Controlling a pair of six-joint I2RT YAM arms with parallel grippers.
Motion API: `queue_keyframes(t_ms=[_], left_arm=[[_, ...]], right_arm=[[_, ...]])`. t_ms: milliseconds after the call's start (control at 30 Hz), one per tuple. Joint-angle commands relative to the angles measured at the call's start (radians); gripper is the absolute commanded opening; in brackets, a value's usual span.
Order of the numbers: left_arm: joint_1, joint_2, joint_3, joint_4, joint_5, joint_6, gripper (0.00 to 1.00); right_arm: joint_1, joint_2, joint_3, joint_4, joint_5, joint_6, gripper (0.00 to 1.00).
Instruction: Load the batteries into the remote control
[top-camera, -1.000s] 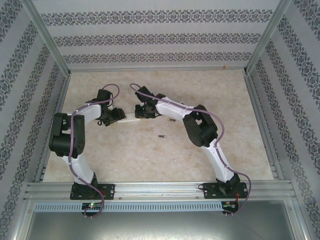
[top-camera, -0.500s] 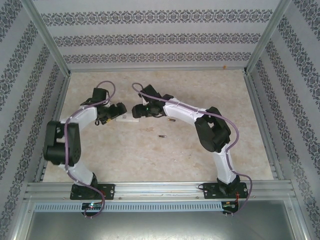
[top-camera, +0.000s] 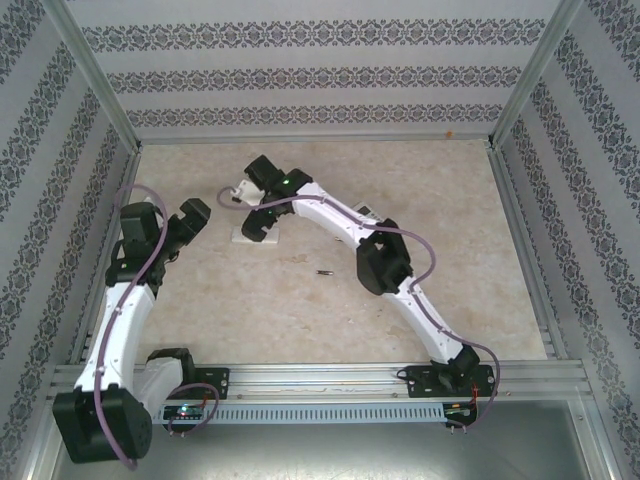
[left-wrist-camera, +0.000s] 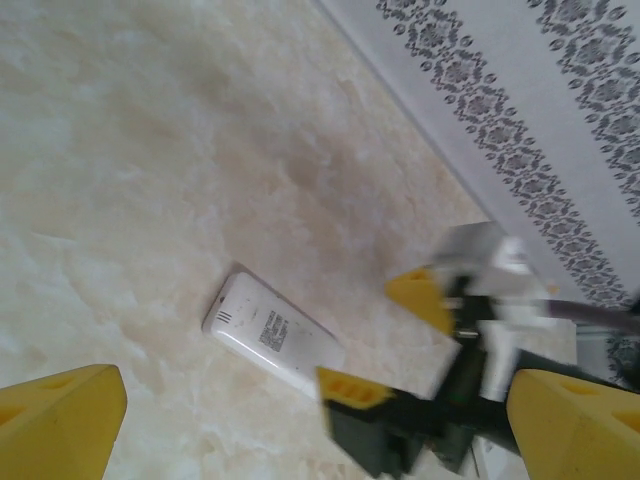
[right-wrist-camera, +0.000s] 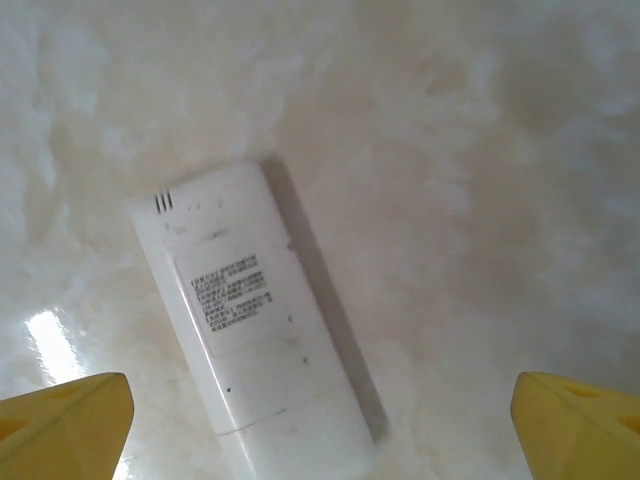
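Observation:
The white remote control (right-wrist-camera: 250, 320) lies flat on the table, back side up with its label showing, free of both grippers; the top view has the remote control (top-camera: 245, 237) left of centre. My right gripper (right-wrist-camera: 320, 410) hovers just above its lower end, open, with the remote control (left-wrist-camera: 270, 335) under its yellow fingers (left-wrist-camera: 420, 295). My left gripper (top-camera: 190, 215) stands open further left, apart from the remote. One battery (top-camera: 323, 271), a slim dark cylinder, lies loose on the table to the right.
The marble-patterned table (top-camera: 300, 320) is boxed in by patterned walls (top-camera: 300, 80) and metal posts. The right arm (top-camera: 380, 260) stretches diagonally across the middle. A small pale object (top-camera: 367, 209) sits beside its forearm.
Both grippers have opened and let go of the remote, which now rests on the table. The left arm drew back to the left; the right arm swung left over the remote.

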Motion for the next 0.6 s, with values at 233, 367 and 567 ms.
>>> queue_keyframes(t_ms=[233, 367, 567], left_arm=[[0.006, -0.050, -0.064, -0.075, 0.023, -0.007, 0.98], [0.006, -0.050, -0.060, -0.107, 0.004, 0.004, 0.99], [0.009, -0.053, -0.045, -0.129, -0.002, 0.021, 0.99]], right_arm=[[0.046, 0.138, 0.135, -0.162, 0.093, -0.112, 0.83], [0.059, 0.143, 0.126, -0.175, 0.088, -0.117, 0.58], [0.052, 0.051, 0.114, -0.139, -0.034, -0.016, 0.48]])
